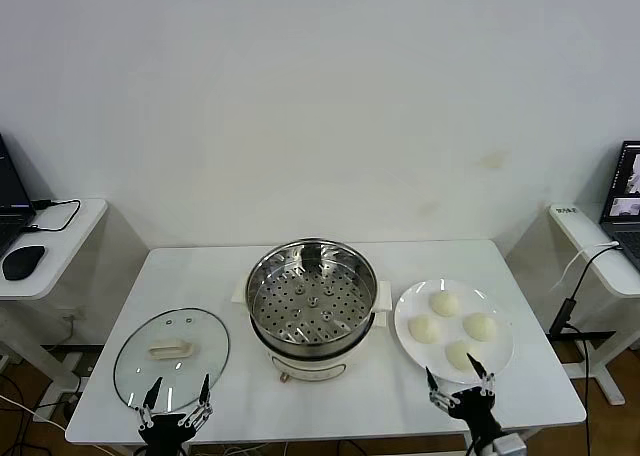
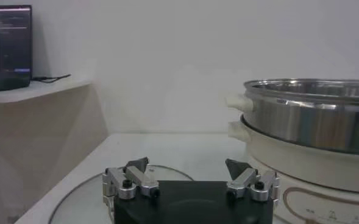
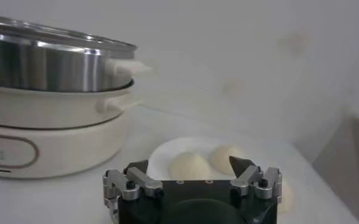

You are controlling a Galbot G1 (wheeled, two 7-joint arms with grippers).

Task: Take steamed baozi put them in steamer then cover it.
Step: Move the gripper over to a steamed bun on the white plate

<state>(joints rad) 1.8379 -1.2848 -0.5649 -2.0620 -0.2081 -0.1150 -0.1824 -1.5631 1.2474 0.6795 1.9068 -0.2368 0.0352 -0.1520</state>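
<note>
So far nothing is held: the left gripper (image 1: 176,400) is spread wide over the glass lid (image 1: 171,358), the steamer (image 1: 312,306) is uncovered at centre, and the steamed baozi (image 1: 451,327) wait on the plate (image 1: 504,355). The wide right gripper (image 1: 461,383) should be lowered squarely over the nearest bun (closing gently).

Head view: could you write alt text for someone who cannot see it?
A shiny round steel steamer stands open mid-table, four cream-white steamed baozi on a flat white plate to its right, a round glass lid to its left. The left gripper and right gripper wait at the near edge, fingers open.
</note>
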